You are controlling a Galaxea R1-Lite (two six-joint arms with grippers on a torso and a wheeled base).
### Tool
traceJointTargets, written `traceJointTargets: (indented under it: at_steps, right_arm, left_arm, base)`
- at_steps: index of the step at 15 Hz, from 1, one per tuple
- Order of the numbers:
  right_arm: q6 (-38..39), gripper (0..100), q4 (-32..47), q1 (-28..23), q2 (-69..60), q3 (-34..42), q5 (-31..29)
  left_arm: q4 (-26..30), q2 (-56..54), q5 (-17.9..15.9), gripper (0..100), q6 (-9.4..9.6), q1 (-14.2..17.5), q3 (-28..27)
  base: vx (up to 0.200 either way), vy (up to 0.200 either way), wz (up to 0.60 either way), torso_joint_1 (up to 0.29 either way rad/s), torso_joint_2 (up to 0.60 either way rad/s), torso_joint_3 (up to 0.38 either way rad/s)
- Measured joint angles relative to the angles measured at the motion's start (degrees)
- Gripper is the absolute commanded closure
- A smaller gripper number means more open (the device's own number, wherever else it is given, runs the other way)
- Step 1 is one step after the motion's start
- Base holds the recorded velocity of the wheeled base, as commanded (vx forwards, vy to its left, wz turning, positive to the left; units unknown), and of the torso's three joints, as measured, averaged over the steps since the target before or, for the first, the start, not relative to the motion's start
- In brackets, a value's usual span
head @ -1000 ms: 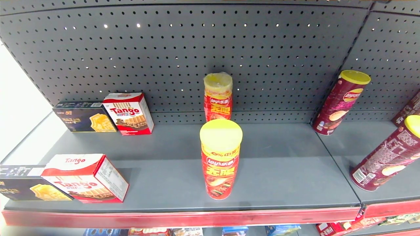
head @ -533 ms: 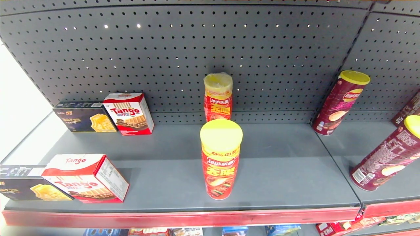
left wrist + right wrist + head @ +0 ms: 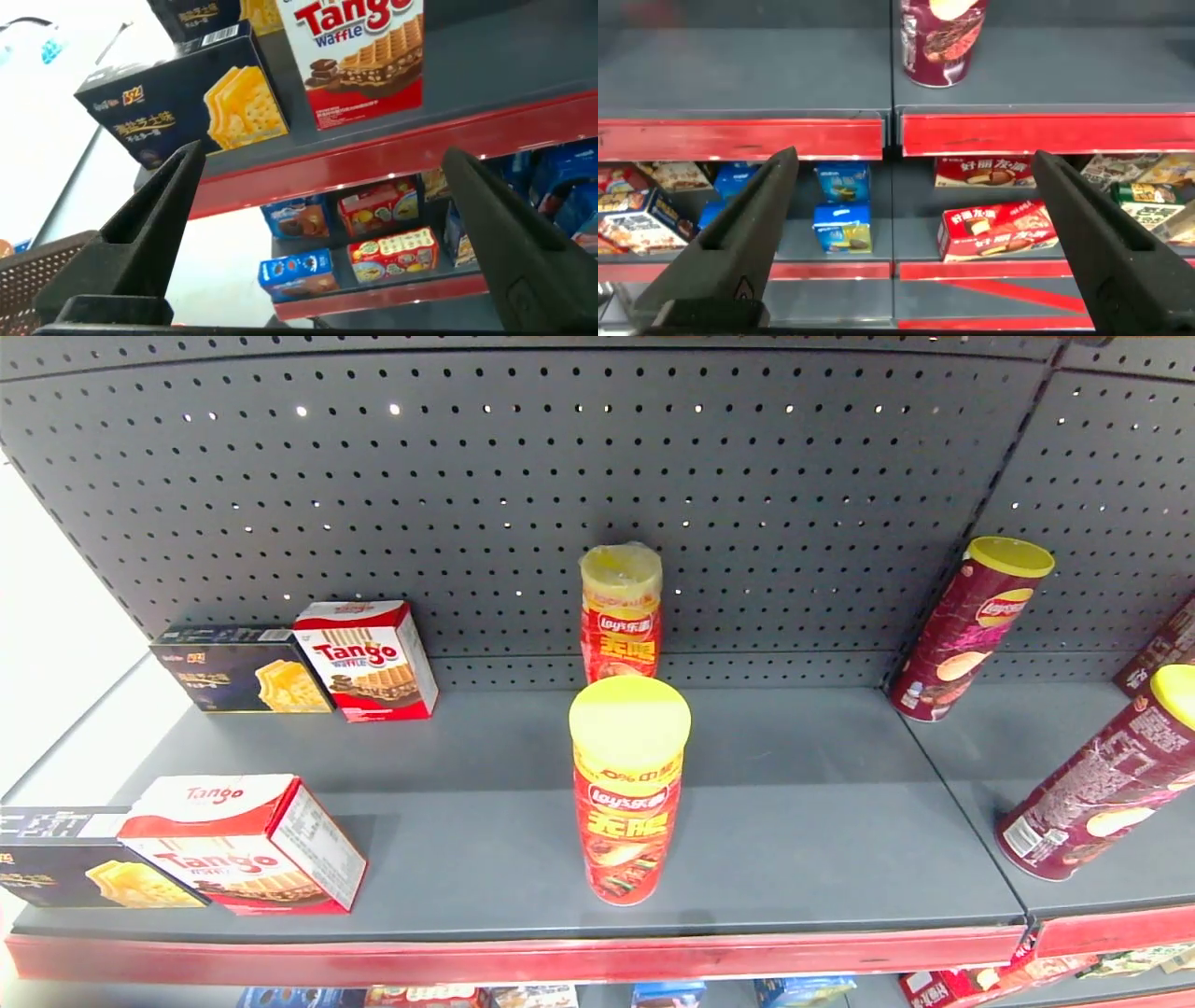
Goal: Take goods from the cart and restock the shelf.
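Note:
On the grey shelf (image 3: 794, 821) a red chip can with a yellow lid (image 3: 627, 789) stands at the front middle, and a second red can (image 3: 620, 611) stands behind it at the pegboard. Two red wafer boxes (image 3: 247, 845) (image 3: 367, 658) and two dark cracker boxes (image 3: 238, 669) (image 3: 65, 863) sit at the left. My left gripper (image 3: 322, 187) is open with nothing in it, below and in front of the shelf's red edge (image 3: 392, 140), facing the wafer box (image 3: 360, 51) and cracker box (image 3: 187, 98). My right gripper (image 3: 915, 182) is open and holds nothing, facing the snack boxes on the lower shelves.
Two maroon chip cans (image 3: 966, 630) (image 3: 1097, 793) stand on the neighbouring shelf section at the right. The lower shelves hold blue and red snack boxes (image 3: 842, 227) (image 3: 999, 229). A brown basket rim (image 3: 37, 266) shows at the left wrist view's edge.

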Motion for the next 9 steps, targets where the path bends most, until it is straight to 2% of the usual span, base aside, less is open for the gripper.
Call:
traceJointTargets:
  at_steps: [4, 5, 7, 8, 9]
  right_arm:
    - [0.0, 0, 0.0, 0.1, -0.4, 0.0, 0.0]
    - [0.0, 0, -0.1, 0.1, -0.4, 0.0, -0.1]
    - [0.0, 0, 0.0, 0.1, -0.5, 0.0, 0.0]
    - [0.0, 0, 0.0, 0.1, -0.5, 0.0, 0.0]
    - [0.0, 0, 0.0, 0.1, -0.5, 0.0, 0.0]
  left_arm:
    - [0.0, 0.0, 1.6, 0, -0.2, 0.0, 0.0]
    - [-0.2, 0.0, 4.1, 0, -0.2, 0.0, 0.0]
    - [-0.6, 0.0, 11.7, 0, -1.1, -0.1, 0.0]
    - [-0.6, 0.0, 12.2, 0, -1.43, -0.1, 0.1]
    - [-0.6, 0.0, 10.8, 0, -2.0, -0.1, 0.1]
  base:
    - [0.0, 0.0, 0.0, 0.0, 0.0, 0.0]
    - [0.0, 0.0, 0.0, 0.0, 0.0, 0.0]
    - [0.0, 0.0, 0.0, 0.0, 0.0, 0.0]
    - [0.0, 0.0, 0.0, 0.0, 0.0, 0.0]
    - [0.0, 0.0, 0.0, 0.0, 0.0, 0.0]
